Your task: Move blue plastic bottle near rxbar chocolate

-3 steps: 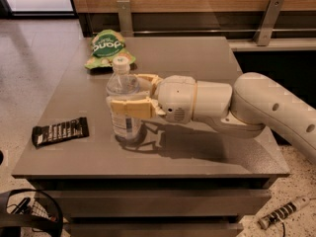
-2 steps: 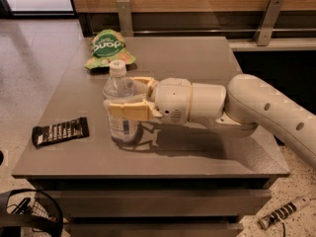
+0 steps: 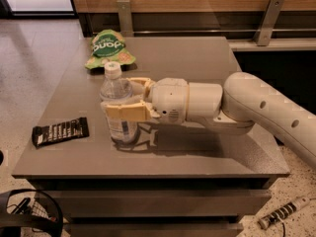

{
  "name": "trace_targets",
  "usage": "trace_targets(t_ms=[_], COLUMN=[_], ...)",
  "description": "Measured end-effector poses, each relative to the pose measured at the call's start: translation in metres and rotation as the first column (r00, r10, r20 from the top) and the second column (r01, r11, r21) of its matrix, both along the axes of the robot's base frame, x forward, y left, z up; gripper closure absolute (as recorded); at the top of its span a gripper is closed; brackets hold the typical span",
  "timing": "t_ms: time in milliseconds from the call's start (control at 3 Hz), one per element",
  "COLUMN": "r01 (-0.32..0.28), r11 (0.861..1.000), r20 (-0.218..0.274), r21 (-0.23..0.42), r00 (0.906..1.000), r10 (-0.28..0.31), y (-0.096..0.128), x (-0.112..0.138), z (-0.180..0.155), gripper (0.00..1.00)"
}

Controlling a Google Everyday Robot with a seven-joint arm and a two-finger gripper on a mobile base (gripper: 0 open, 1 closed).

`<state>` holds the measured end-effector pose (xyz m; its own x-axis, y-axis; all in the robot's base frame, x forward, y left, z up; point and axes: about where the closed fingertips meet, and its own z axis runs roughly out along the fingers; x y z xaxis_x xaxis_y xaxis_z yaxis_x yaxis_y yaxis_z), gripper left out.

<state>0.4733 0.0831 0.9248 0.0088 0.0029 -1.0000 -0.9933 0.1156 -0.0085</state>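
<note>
The blue plastic bottle (image 3: 117,92) is a clear bottle with a white cap, upright on the grey table (image 3: 197,58) left of centre. My gripper (image 3: 122,98) comes in from the right and is opening around the bottle's middle, one cream finger (image 3: 127,112) in front and the other behind. The rxbar chocolate (image 3: 59,131) is a flat dark wrapper with white lettering. It lies near the table's front left corner, a short gap to the left of the bottle.
A green snack bag (image 3: 109,47) lies at the table's back left. My white arm (image 3: 256,107) spans the table's right half. A rail and wooden wall run behind the table. A cable (image 3: 281,214) lies on the floor at right.
My gripper has carried the bottle a little to the left and towards the front, closer to the dark bar. The bar and the green bag have not moved.
</note>
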Motion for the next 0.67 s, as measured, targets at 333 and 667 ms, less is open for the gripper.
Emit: trace_targets(t_ms=[333,667], r01=[-0.004,-0.007], r11=[1.000,1.000], r20=[0.001,0.002], r21=[-0.001,-0.001], r00=[1.0000,1.0000], r10=[0.004,0.007], y=[0.0021,0.0037], x=[-0.0011,-0.0020], z=[0.0006,0.0011], gripper=[0.37,0.13])
